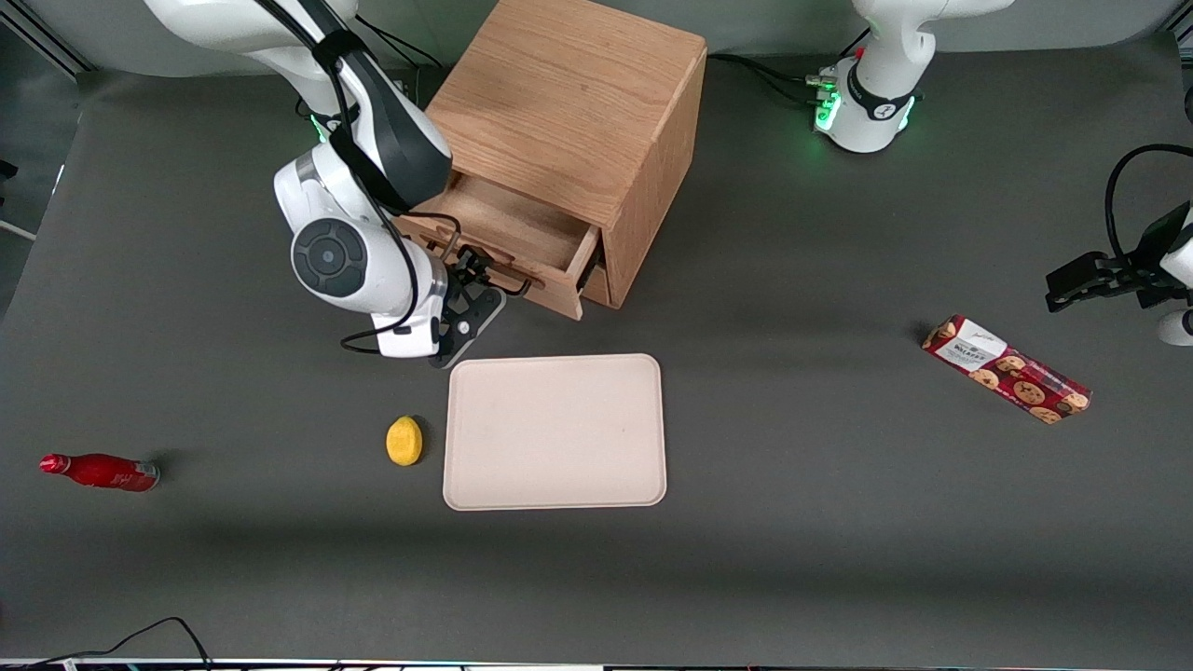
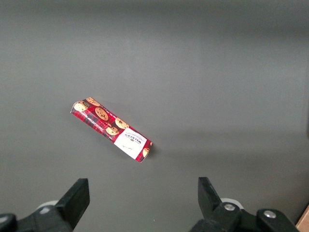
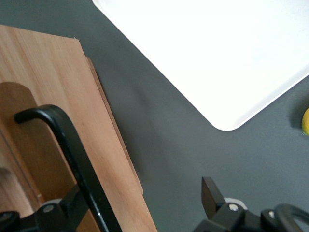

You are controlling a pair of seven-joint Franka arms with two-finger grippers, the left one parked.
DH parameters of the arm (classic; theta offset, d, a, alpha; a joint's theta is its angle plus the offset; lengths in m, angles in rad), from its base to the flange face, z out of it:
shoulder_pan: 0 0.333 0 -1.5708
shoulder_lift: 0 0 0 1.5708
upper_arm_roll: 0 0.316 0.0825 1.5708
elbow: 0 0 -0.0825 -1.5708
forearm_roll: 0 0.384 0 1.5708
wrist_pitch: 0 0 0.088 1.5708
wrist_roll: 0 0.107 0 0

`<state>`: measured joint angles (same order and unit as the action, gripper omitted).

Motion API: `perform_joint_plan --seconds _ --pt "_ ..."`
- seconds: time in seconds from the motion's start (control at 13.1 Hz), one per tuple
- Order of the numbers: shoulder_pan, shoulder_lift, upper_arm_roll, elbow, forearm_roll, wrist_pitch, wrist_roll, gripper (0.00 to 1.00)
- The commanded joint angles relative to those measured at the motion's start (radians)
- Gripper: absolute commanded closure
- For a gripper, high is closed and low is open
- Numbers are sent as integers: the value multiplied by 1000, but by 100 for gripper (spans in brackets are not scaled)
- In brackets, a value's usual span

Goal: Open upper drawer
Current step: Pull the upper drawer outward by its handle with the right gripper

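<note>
The oak cabinet point(image 1: 569, 102) stands at the back of the table. Its upper drawer point(image 1: 522, 233) is pulled partly out toward the front camera, and its bare wooden inside shows. My right gripper point(image 1: 480, 270) sits at the drawer's front, at the black bar handle point(image 3: 72, 145). In the right wrist view the gripper point(image 3: 143, 191) is open. The handle runs close past one finger point(image 3: 72, 203), while the other finger point(image 3: 210, 191) hangs apart over the dark table. The lower drawer is hidden under the upper one.
A cream tray point(image 1: 555, 433) lies on the table just nearer the front camera than the drawer, with a yellow lemon point(image 1: 404, 440) beside it. A red bottle point(image 1: 101, 472) lies toward the working arm's end. A cookie box point(image 1: 1007, 369) lies toward the parked arm's end.
</note>
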<state>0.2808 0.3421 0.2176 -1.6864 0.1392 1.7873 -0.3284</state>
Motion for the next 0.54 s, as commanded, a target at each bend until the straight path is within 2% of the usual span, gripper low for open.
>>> perform_joint_plan --seconds 0.0,0.46 --pt "-24 47 8 54 -18 -3 -20 0" --pt "-57 78 8 91 -18 -3 -60 0"
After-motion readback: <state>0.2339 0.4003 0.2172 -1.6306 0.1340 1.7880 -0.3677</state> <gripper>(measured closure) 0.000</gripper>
